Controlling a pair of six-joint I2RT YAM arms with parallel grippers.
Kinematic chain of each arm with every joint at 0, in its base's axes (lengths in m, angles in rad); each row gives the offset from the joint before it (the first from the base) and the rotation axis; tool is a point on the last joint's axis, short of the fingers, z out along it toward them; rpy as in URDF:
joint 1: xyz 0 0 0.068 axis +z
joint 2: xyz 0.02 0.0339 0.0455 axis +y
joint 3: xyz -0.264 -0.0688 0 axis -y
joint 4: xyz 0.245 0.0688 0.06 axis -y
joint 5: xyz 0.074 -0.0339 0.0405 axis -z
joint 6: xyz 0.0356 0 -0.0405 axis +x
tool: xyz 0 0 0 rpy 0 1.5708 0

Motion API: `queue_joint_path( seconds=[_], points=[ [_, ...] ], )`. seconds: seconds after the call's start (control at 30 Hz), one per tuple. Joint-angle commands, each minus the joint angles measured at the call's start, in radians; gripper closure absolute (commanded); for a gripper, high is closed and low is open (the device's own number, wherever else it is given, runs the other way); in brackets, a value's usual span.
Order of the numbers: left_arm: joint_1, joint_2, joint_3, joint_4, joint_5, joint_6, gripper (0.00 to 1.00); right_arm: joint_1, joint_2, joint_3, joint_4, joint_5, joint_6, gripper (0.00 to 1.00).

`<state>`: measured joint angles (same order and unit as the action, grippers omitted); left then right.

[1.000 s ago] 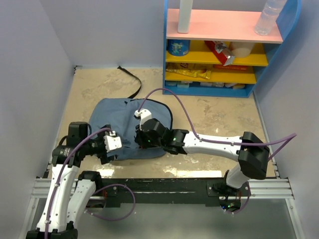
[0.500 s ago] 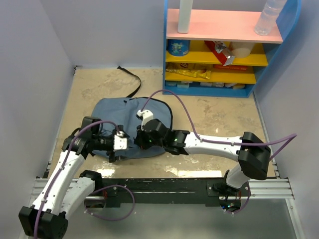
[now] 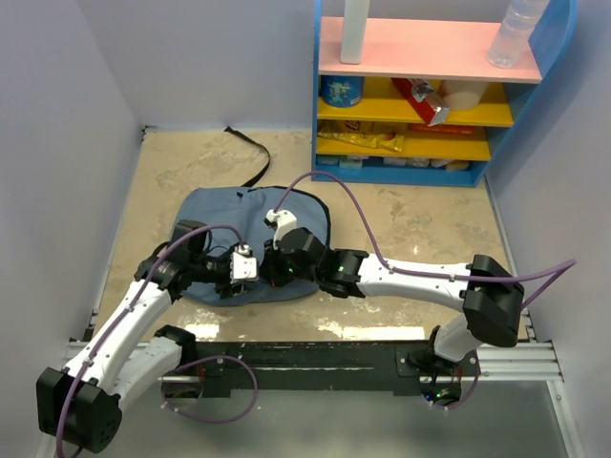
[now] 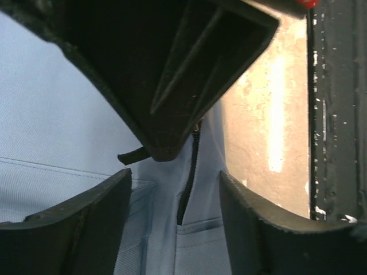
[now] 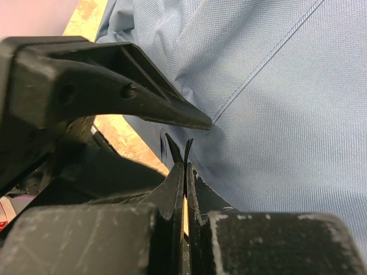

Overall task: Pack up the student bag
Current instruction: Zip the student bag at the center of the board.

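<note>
The large soft slate-blue fabric student bag [image 3: 224, 229] lies flat on the mottled beige bench [image 3: 420, 219], left of centre, with both arms meeting at its near edge. This looks like the opening step: the bag seems shut, its black zip [image 4: 188, 183] running along the near side, and nothing is going in yet.

The right end effector [image 5: 184, 166] has its jaws pressed together. A small black tab [image 4: 129, 156] pokes out beside its tip, so it seems to be pinching that tab, though I cannot tell whether it is the zip pull. The left end effector [image 4: 175, 179] stands fairly wide, one finger on each side of the zip, with only fabric between them.

Next, I judge, the left needs to close on the cloth beside the zip and hold it down while the right draws the tab along. The soft fabric could bunch or slide.

Counted:
- one student bag
- one loose black strap [image 3: 250, 153] trailing toward the far left
- two arms
- one blue shelf unit [image 3: 563, 57] at the far right with pink and yellow shelves
- one clear plastic bottle [image 3: 516, 29] on its top shelf
</note>
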<state>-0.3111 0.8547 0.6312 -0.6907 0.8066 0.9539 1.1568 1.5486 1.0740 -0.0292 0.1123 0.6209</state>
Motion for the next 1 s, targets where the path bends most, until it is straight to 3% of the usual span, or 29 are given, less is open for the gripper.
queue_joint_path(
  seconds=[0.0, 0.17, 0.33, 0.4, 0.57, 0.97],
  points=[
    [-0.011, 0.023, -0.018, 0.097, -0.033, -0.038, 0.36, -0.005, -0.068, -0.002, 0.08, 0.003, 0.023, 1.0],
    [-0.031, 0.046, -0.007, 0.008, 0.012, 0.058, 0.56, -0.005, -0.071, -0.003, 0.095, 0.015, 0.033, 1.0],
    [-0.039, 0.076, 0.024, -0.081, 0.016, 0.134, 0.58, -0.019, -0.065, 0.018, 0.083, 0.023, 0.016, 1.0],
    [-0.039, 0.083, 0.024, -0.084, 0.009, 0.135, 0.64, -0.023, -0.058, 0.033, 0.083, 0.01, 0.016, 1.0],
    [-0.04, 0.057, -0.005, -0.043, -0.007, 0.126, 1.0, -0.023, -0.038, 0.073, 0.057, 0.006, 0.014, 1.0],
    [-0.042, 0.014, -0.019, -0.044, -0.072, 0.1, 1.0, -0.092, -0.151, -0.02, -0.102, 0.153, -0.015, 1.0]
  ],
)
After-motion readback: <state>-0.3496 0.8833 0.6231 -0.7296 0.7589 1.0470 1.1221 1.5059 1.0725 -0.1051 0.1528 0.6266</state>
